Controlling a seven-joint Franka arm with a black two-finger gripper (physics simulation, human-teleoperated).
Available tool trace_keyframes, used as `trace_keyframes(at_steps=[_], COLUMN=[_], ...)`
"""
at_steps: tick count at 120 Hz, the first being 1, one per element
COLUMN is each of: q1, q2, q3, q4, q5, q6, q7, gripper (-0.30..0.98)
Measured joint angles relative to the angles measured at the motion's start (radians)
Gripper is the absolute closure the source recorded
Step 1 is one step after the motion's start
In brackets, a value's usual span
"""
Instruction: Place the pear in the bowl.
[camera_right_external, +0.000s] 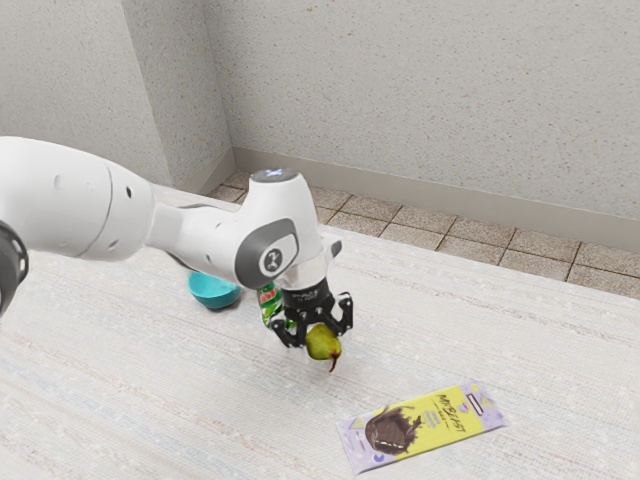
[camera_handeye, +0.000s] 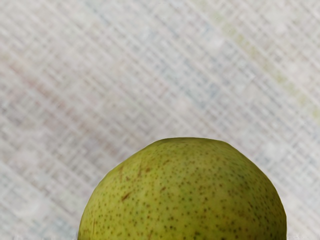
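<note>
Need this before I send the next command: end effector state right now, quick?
End effector: closed on the pear, one finger against each side of it.

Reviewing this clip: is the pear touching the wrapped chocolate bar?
Apart. The exterior view shows it: a strip of tabletop lies in plain sight between the pear, stem included, and the chocolate bar.
</note>
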Motion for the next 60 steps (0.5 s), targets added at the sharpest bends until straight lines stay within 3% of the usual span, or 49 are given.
trace_keyframes(at_steps=[34,60], q1=[0.026,0.078], q2=[-0.165,-0.229], q3=[0.000,0.001], q4=[0.005,0.107], q5=[0.060,0.126], q6=[-0.068,-0.185], q7=[-0.026,-0.039], gripper=[0.63,0.67])
